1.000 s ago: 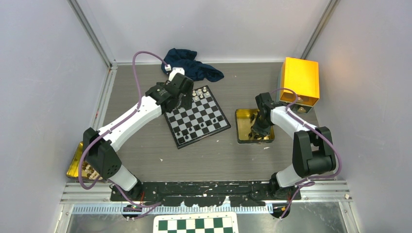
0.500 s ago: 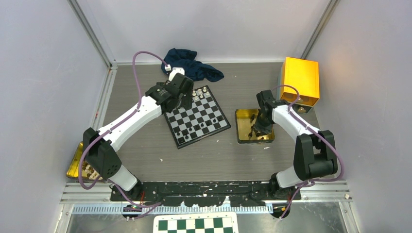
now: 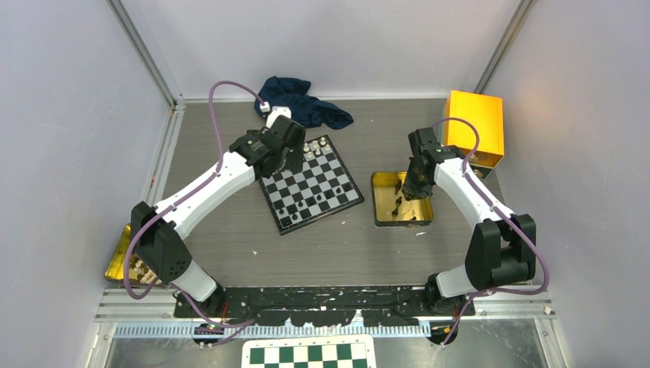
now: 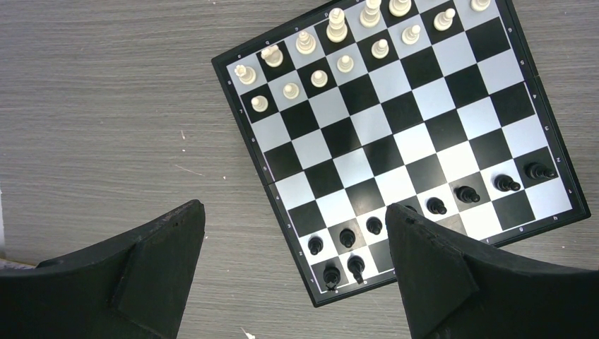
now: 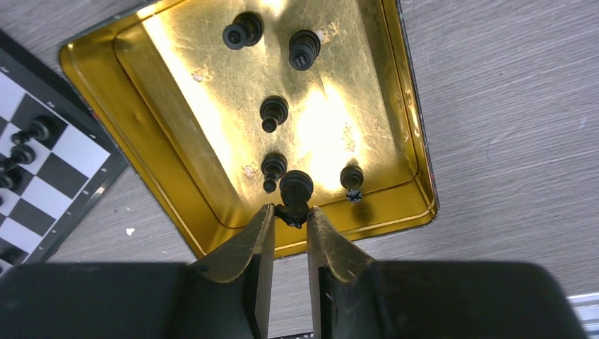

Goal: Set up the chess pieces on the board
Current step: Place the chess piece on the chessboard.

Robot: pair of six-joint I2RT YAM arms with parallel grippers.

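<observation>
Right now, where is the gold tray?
In the top view, the gold tray sits right of the chessboard, with the yellow box behind it, under the right end effector pinching a black piece.

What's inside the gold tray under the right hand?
Five loose black chess pieces, plus a sixth piece pinched in the right hand. The hand hides the tray's near edge.

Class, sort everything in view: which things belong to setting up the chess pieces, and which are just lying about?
Belongs: board; white pieces on it; black pieces in the gold tin; right gripper, shut on a black piece; left gripper, open above the board.
Lying about: blue cloth; orange box; green-and-white board.
</observation>
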